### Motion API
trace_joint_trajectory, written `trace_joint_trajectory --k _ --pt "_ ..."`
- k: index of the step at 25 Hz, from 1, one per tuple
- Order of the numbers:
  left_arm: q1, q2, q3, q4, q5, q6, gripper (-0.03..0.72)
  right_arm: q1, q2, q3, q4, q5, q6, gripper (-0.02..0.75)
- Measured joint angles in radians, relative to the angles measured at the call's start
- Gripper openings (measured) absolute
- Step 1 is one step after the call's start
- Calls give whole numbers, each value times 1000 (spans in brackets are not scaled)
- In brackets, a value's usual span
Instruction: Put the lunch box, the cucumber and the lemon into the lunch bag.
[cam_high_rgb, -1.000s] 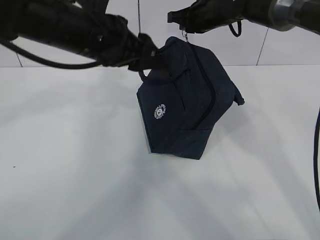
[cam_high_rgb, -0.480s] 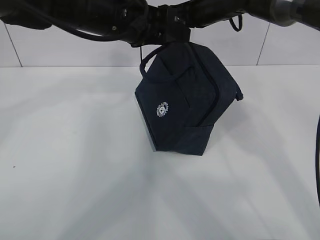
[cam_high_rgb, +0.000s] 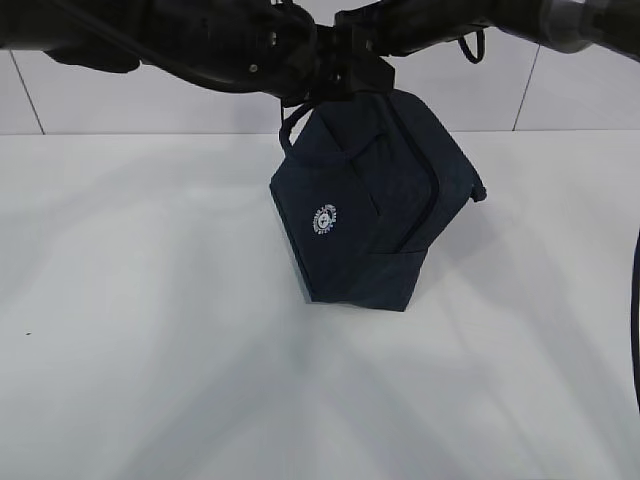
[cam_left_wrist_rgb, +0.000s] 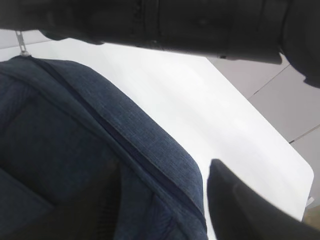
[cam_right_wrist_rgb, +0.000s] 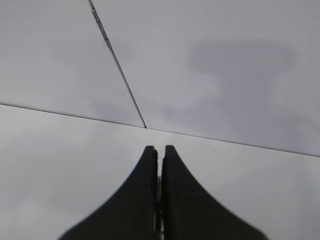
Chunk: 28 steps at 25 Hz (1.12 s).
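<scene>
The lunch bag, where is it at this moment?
In the exterior view the lunch bag hangs tilted above the middle of the white table, just right of centre, directly beneath the two arms.

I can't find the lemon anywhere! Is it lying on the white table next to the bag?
No, in the exterior view the white table around the lunch bag shows no lemon.

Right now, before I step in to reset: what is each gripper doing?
Left gripper: open, straddling the lunch bag edge.
Right gripper: closed, apparently on the zipper pull.
</scene>
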Motion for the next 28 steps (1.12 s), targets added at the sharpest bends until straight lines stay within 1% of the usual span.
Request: trace_joint_trajectory --k 4,10,14,19,20,22,24,25,27,28 --pt "-7 26 -1 -28 0 0 401 0 0 0 0 2 0 0" --pt "-27 50 -1 -39 -2 0 402 0 0 0 0 4 0 0" --pt "-28 79 -2 -64 -2 0 402 0 0 0 1 6 0 0" --pt "-37 126 -34 -74 6 0 390 0 0 0 1 12 0 0" --pt "-37 127 -35 -74 8 0 361 0 0 0 1 14 0 0" --pt "-37 127 -35 -74 24 0 260 0 0 0 1 16 0 0" --pt "-37 127 -35 -57 52 -2 130 0 0 0 1 18 0 0" --pt "-35 127 -35 -39 65 -6 78 0 0 0 1 20 -2 0" --pt "-29 127 -35 10 95 -30 26 0 0 -2 -1 34 -11 0" --pt "-24 127 -38 42 115 -48 18 0 0 -2 -3 45 -17 0"
